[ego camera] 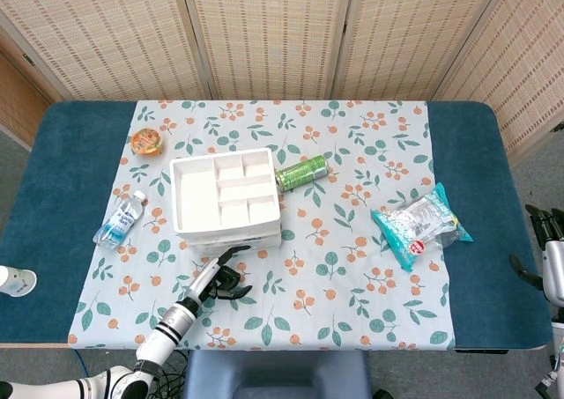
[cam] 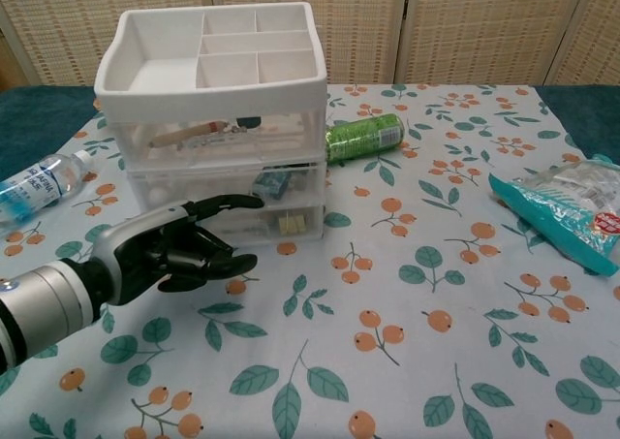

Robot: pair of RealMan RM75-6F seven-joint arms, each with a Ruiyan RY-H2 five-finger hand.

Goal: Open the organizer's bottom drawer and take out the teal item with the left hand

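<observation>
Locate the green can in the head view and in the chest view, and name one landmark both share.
Head view: the green can lies on its side, just right of the organizer, above centre.
Chest view: the green can lies right of the organizer, upper middle.
Shared landmark: the organizer's white compartment tray on top.

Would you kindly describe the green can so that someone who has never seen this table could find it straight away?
Start at the white drawer organizer standing on the floral tablecloth. Just off its far right corner, the green can lies on its side. It is the only green cylinder there; the clear water bottle lies on the organizer's other side, and the teal snack bag is flat and further right.
</observation>
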